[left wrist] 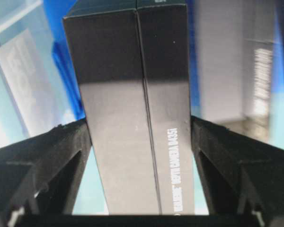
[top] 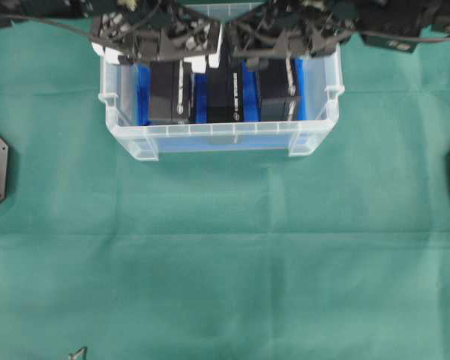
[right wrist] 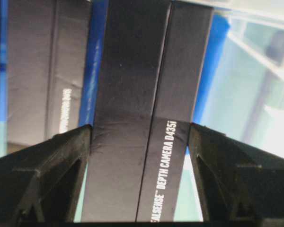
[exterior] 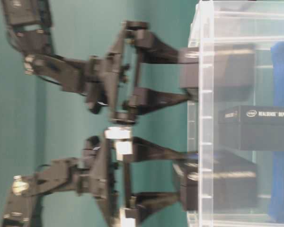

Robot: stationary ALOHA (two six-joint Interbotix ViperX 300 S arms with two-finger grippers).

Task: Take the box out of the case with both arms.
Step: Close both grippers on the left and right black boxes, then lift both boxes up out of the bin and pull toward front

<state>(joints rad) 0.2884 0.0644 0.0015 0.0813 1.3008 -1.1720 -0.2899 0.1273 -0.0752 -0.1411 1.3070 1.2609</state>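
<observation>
So, the whole thing was laid out on a green cloth [top: 225,262], with the case [top: 217,139] parked on it. Three black cardboard boxes were stood on edge inside the case, over its blue liner: a left box [left wrist: 128,71], a middle box [top: 225,94] and a right box [right wrist: 132,56]. The left gripper [left wrist: 139,130] was reached down into the case and clamped on the left box, pads pressed to both broad faces. The right gripper [right wrist: 139,130] was clamped the same way on the right box. The cartons were judged stiff, light and a bit slick, so a squeeze across the flat faces was reckoned safest, and a straight lift clear of the case walls was advised.
</observation>
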